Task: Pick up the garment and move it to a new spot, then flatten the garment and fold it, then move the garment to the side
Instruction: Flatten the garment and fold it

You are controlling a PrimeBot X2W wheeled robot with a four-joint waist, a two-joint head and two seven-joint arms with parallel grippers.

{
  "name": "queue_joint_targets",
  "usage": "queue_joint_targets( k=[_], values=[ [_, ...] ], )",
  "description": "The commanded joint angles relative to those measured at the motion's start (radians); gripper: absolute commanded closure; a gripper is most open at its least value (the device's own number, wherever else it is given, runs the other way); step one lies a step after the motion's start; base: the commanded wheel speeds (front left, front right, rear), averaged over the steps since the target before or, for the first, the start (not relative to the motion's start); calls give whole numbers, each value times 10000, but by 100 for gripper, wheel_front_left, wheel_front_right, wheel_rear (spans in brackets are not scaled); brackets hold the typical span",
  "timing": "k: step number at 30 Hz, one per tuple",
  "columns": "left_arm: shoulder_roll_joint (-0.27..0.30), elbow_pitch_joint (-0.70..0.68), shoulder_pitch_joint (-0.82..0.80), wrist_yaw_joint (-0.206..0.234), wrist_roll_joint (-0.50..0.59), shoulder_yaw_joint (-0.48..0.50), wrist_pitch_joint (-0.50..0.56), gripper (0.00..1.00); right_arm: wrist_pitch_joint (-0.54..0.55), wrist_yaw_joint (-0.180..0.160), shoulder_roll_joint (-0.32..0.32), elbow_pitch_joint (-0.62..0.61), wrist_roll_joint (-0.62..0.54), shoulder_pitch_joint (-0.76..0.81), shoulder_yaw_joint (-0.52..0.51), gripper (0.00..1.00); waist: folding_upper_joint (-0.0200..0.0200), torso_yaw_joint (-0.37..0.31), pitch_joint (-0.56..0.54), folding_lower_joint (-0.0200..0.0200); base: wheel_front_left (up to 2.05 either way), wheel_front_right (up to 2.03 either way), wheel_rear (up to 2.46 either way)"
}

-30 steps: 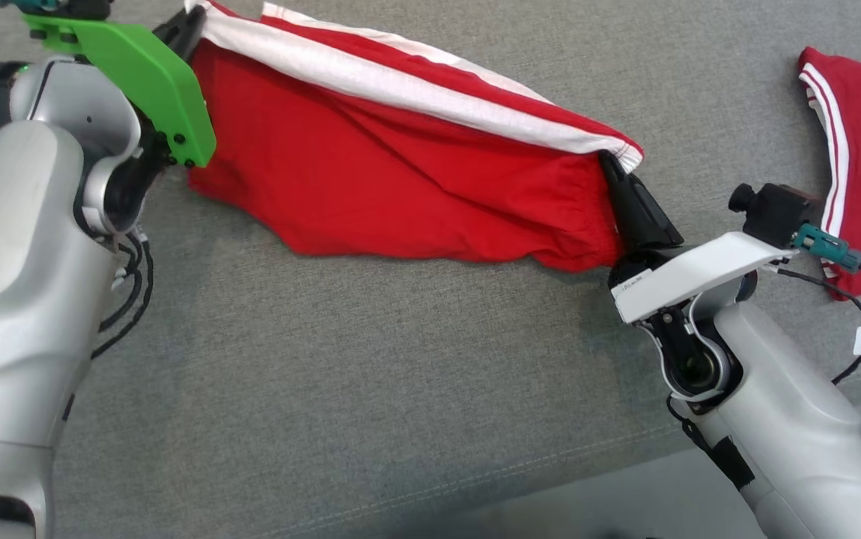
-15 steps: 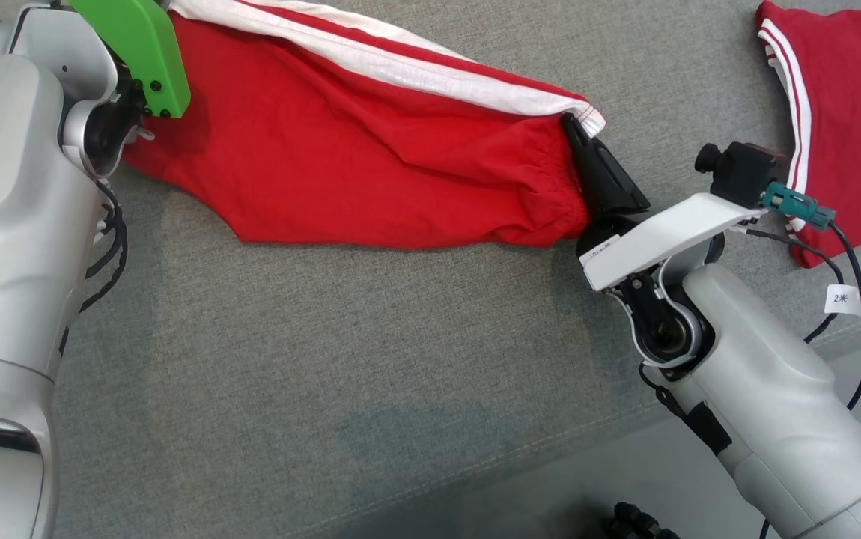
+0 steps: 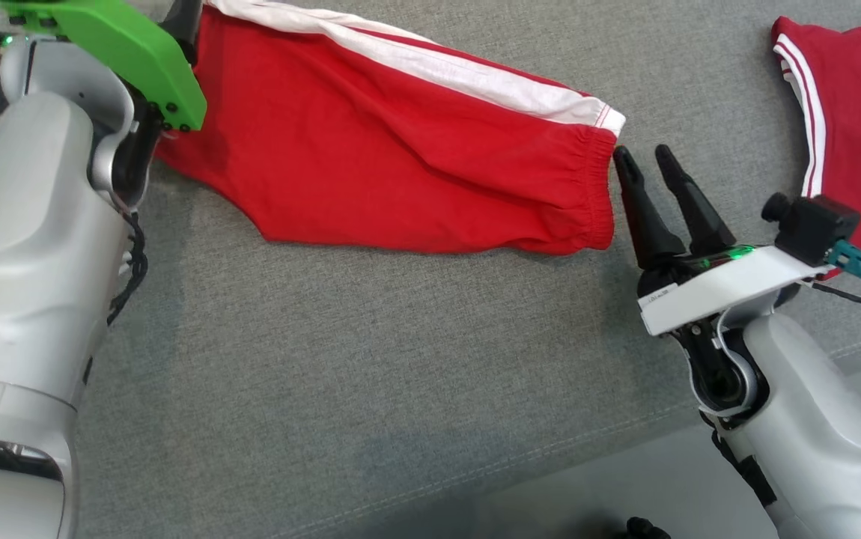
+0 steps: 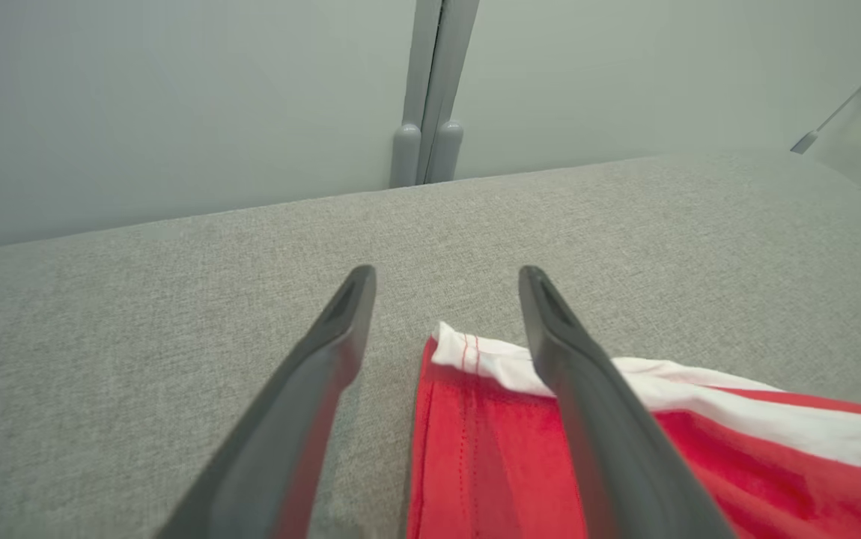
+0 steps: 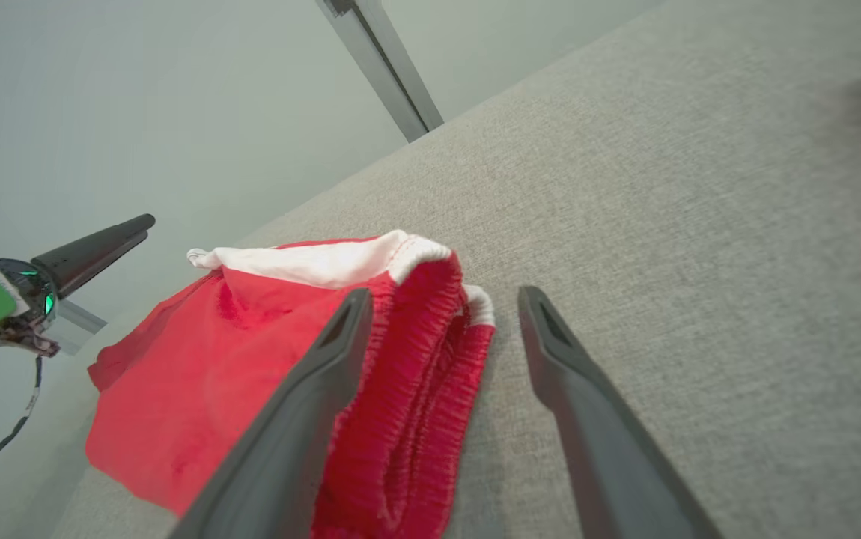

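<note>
Head view: the red shorts [image 3: 415,165] lie spread on the grey cushion [image 3: 370,374], between the arms; the right gripper [image 3: 646,161] stands spread just beside the elastic waistband, holding nothing. A second red garment [image 3: 850,127] lies well apart to the right.
Left wrist view: the left gripper [image 4: 445,281] is spread, the hem corner lying loose between its fingers.
Right wrist view: fingers parted beside the bunched waistband.
Step in hand: cloth laid down and let go; likely flattening.
Next move: smooth the wrinkles, then re-grip an edge for the fold.
</note>
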Motion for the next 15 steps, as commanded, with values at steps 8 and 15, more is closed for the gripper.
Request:
queue_joint_targets(
  k=[8,15],
  values=[
    [179,-2490,2756,1326,-109,562,-2376,0,-28,-2,467,-1661,-3265,1753,-2496,0,0,715,-761,1,0,0,0],
    [432,-5415,5384,2732,271,995,-2866,0,-28,-2,726,-2287,-5085,2605,-3434,0,0,1270,-1330,1,0,0,0]
  ],
)
